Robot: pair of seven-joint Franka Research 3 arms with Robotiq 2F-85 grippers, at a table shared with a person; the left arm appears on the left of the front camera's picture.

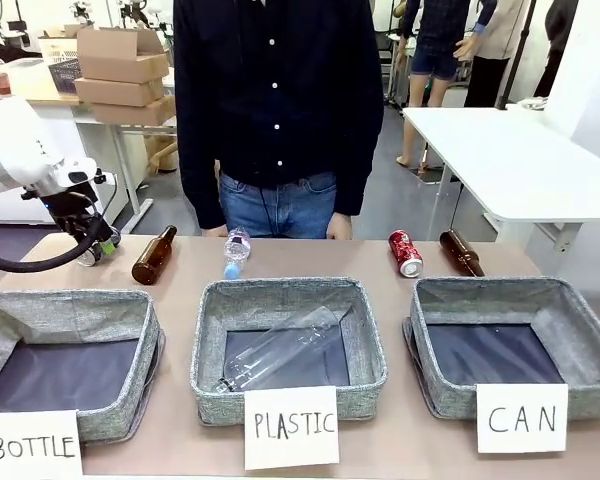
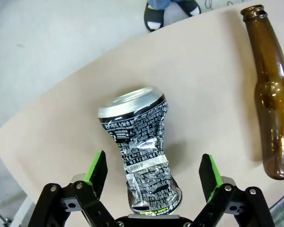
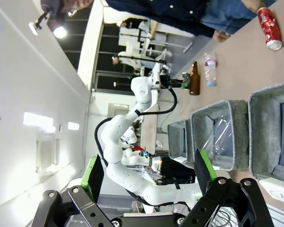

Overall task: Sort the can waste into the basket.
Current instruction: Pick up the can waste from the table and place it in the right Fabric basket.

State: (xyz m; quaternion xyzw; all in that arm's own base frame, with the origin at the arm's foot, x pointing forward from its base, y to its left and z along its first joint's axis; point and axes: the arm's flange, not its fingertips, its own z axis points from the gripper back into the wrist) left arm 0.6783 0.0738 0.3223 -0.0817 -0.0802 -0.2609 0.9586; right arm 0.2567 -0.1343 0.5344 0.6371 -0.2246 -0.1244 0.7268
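While left gripper (image 2: pixel 153 161) hangs spread astride dented silver can (image 2: pixel 141 142), not touching it, right gripper (image 3: pixel 149 161) aloft, likewise spread, empty; red can (image 1: pixel 405 253) lies beyond CAN basket (image 1: pixel 583 303).

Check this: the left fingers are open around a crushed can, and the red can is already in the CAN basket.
Wrong on the red can: the front view shows it on the table beyond the CAN basket. The left fingers are open around the crushed can.

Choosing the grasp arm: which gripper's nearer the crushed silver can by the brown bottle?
Left. The left gripper is open right over the crushed silver can, fingers either side. The right gripper, open, is far off at the CAN basket end.
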